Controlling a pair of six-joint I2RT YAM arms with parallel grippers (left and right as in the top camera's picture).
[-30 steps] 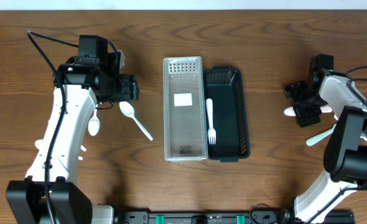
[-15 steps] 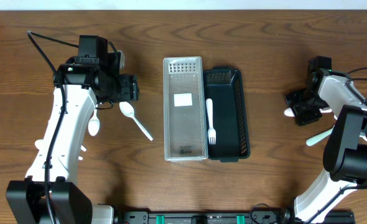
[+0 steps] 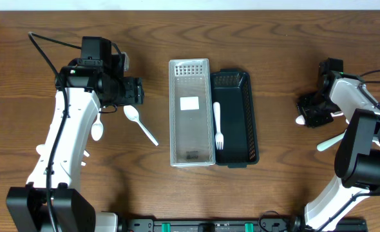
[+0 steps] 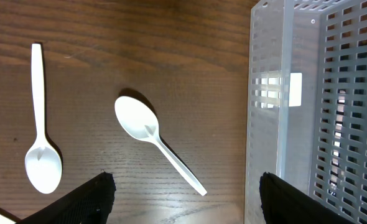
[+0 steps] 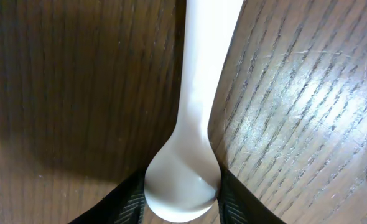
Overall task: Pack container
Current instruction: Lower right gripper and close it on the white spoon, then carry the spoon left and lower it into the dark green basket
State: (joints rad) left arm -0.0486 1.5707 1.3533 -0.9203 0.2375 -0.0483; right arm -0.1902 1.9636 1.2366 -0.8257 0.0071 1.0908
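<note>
Two grippers, one spoon clamped.
Item: white spoon [image 5: 199, 93], bowl pinched by right gripper [image 5: 182, 200] on table [image 5: 295, 124], well apart from black container [image 3: 236, 122] holding fork [image 3: 218, 125]; left gripper [image 4: 186, 205] spread wide.

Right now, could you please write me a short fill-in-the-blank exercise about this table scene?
1. The white plastic fork lies inside the ___ slotted plastic container.
2. The left gripper holds nothing, and its fingers are ___.
3. In the right wrist view, the fingers of the right gripper flank the ___ of a white plastic spoon.

Missing words: black; open; bowl.
</note>
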